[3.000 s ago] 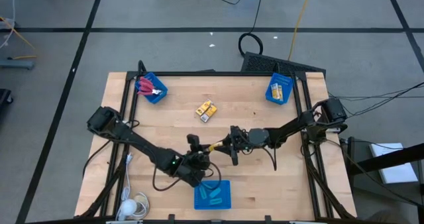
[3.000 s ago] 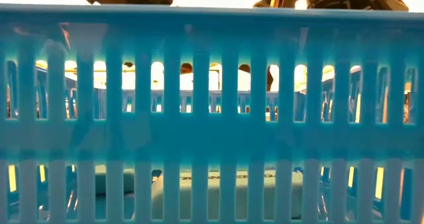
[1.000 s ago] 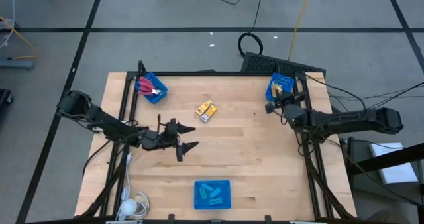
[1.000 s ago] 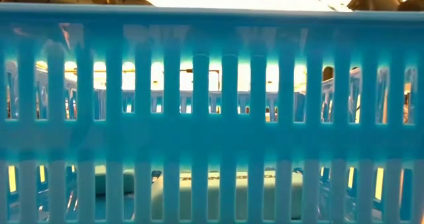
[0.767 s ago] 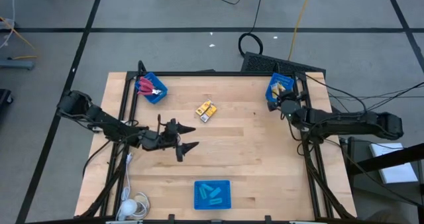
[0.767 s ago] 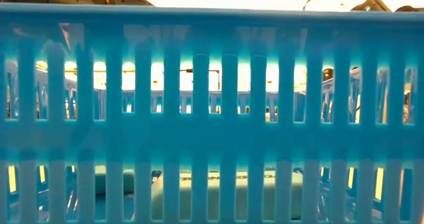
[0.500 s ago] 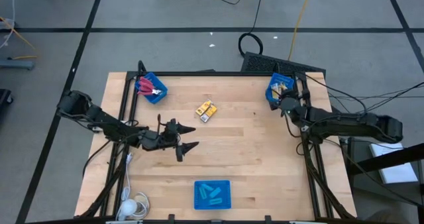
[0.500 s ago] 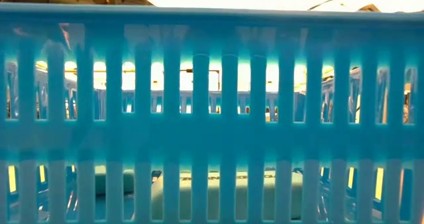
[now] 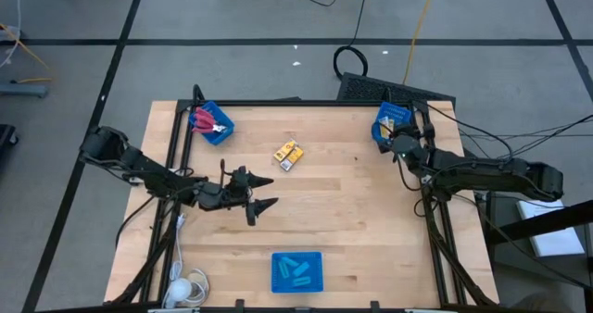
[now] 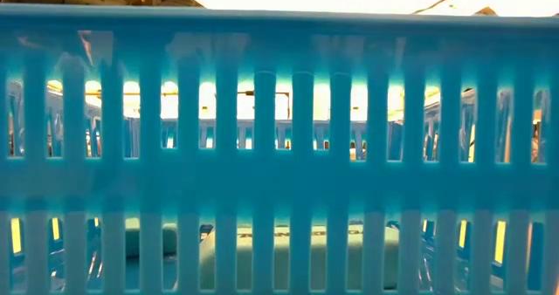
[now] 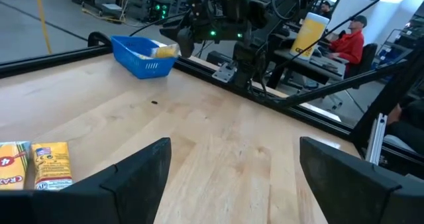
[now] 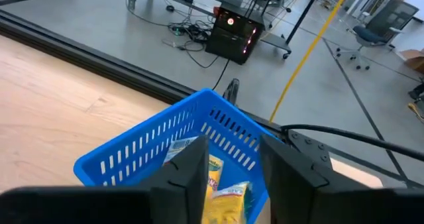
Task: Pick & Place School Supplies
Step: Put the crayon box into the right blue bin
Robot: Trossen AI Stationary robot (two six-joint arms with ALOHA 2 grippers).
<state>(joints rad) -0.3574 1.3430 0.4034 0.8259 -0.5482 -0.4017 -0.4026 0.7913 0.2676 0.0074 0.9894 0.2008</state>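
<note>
Two yellow-orange packs point(image 9: 289, 154) lie flat on the table's far middle, also seen in the left wrist view point(image 11: 33, 166). Red-handled scissors point(image 9: 206, 121) lie in the far-left blue bin. Light-blue pieces point(image 9: 296, 269) lie in the near blue bin point(image 10: 279, 155). My right gripper point(image 9: 396, 140) hangs over the far-right blue bin point(image 12: 152, 151), fingers apart, with a yellow pack point(image 12: 227, 196) between them and another pack point(image 12: 187, 150) in the bin. My left gripper point(image 9: 260, 194) hovers open over bare table, left of centre. My right gripper points slanting down into the far-right bin from its near side, and the yellow pack's upper end point(image 12: 228, 187) shows between its fingers point(image 12: 185, 177). I cannot tell whether the fingers touch the pack.
Black frame rails point(image 9: 185, 137) run along the table's left, far and right sides. A white object with cables point(image 9: 185, 288) lies at the near-left corner. The table's middle and right part is bare wood point(image 9: 352, 220). A person in red point(image 11: 348, 42) sits beyond the table.
My right gripper has moved from near the table's middle to over the far-right bin.
</note>
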